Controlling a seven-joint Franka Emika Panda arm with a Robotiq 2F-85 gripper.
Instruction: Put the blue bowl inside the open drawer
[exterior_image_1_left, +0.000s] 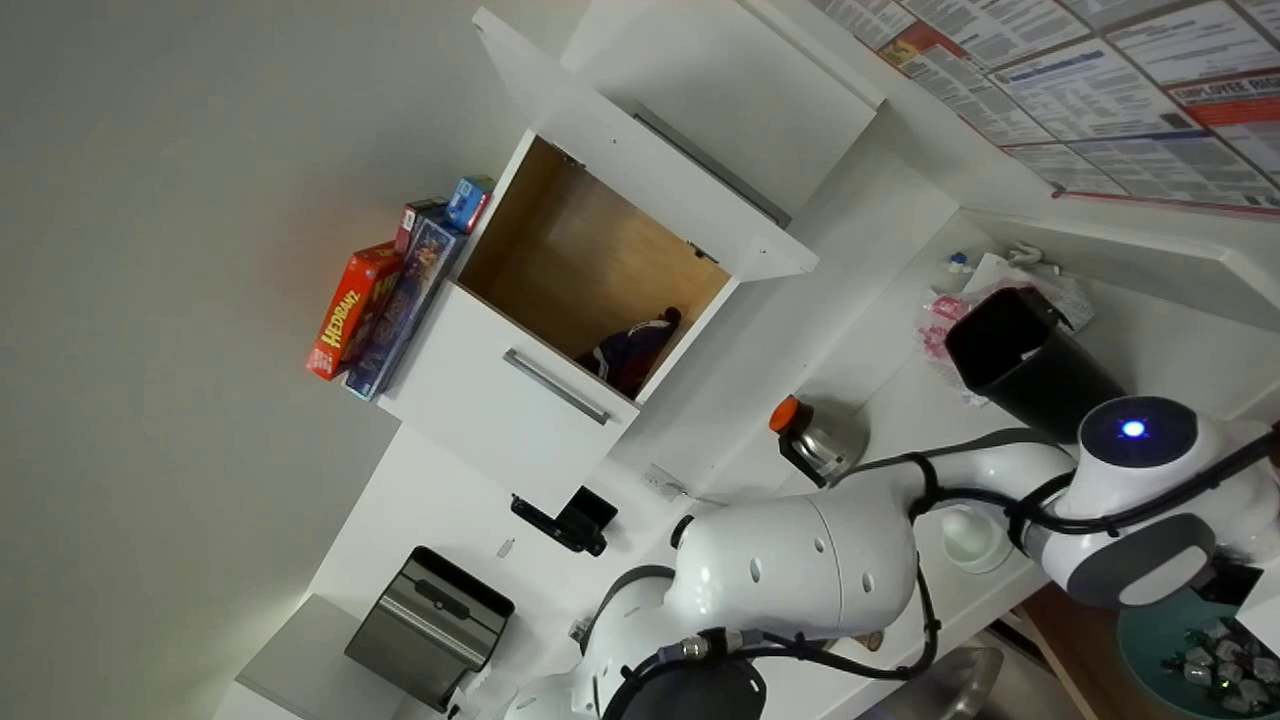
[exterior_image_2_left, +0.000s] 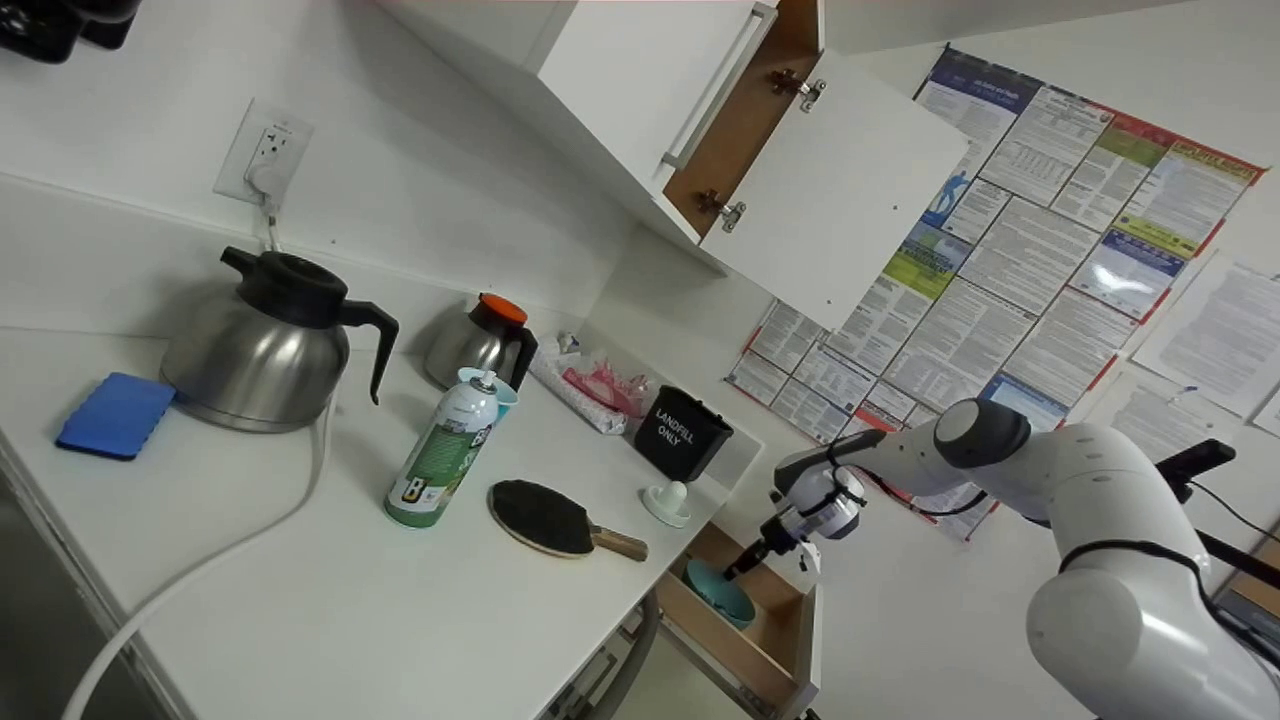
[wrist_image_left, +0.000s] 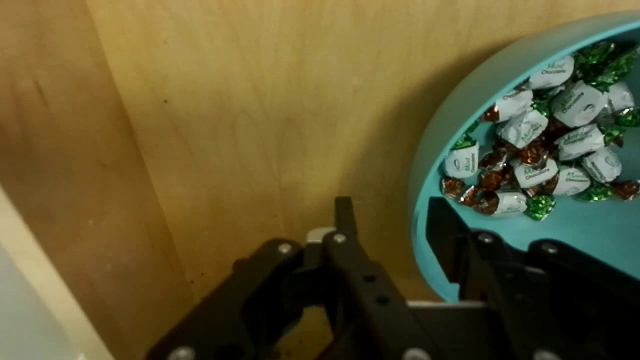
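Note:
The blue bowl (exterior_image_2_left: 722, 597) is inside the open drawer (exterior_image_2_left: 733, 645), near one wooden side wall. In the wrist view the bowl (wrist_image_left: 595, 225) holds several wrapped candies. The drawer's light brown floor (wrist_image_left: 280, 125) lies around it. The bowl (exterior_image_1_left: 1145, 645) also shows at the lower right of an exterior view. My gripper (exterior_image_2_left: 738, 570) points down into the drawer at the bowl's edge. In the wrist view its fingers (wrist_image_left: 389, 202) are apart, one over the inside of the bowl and one outside the rim. Nothing is held between them.
A white counter (exterior_image_2_left: 330, 620) runs beside the drawer. On it are a pale dish (exterior_image_2_left: 667, 517), a black bin (exterior_image_2_left: 682, 433), a paddle (exterior_image_2_left: 540, 517), a spray can (exterior_image_2_left: 443, 455) and steel jugs (exterior_image_2_left: 262, 345). An open cabinet door (exterior_image_2_left: 840, 190) hangs above.

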